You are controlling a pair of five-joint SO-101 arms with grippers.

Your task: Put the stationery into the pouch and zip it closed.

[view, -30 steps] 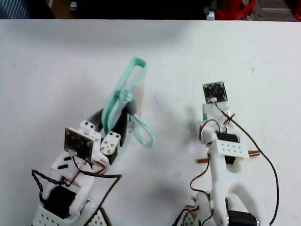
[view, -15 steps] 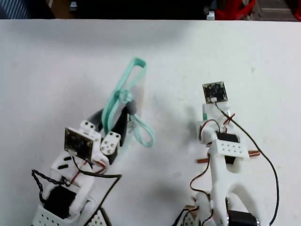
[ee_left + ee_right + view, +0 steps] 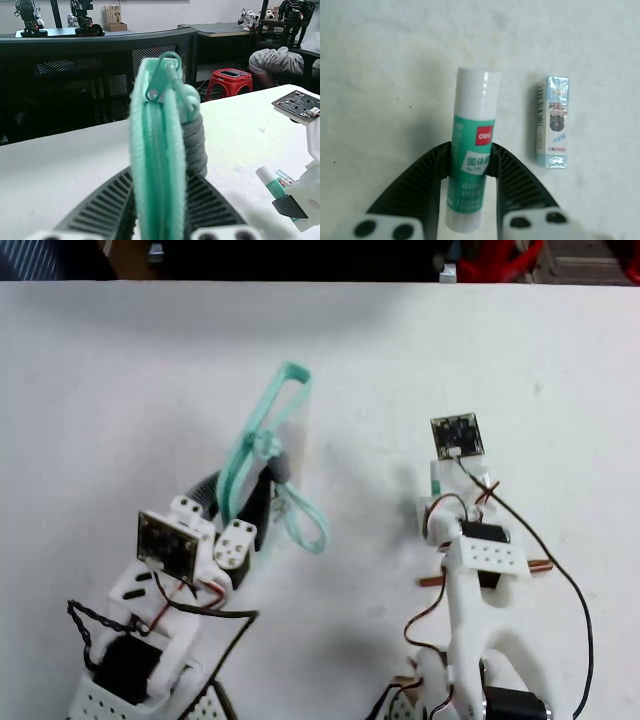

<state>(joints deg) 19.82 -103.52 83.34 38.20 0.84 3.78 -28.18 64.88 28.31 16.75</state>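
Pouch (image 3: 155,125) on edge, clamped in left hand (image 3: 161,176), right hand (image 3: 470,150) pinching glue stick (image 3: 476,105) pointing straight ahead.

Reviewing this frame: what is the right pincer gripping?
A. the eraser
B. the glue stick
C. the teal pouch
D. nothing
B: the right pincer is shut on the green-and-white glue stick, clamping it from both sides, while the eraser lies apart beside it on the table.

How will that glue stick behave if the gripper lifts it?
The glue stick looks rigid, so it should hold its shape in the right gripper. Its smooth round body may slip, or roll if released on the table.
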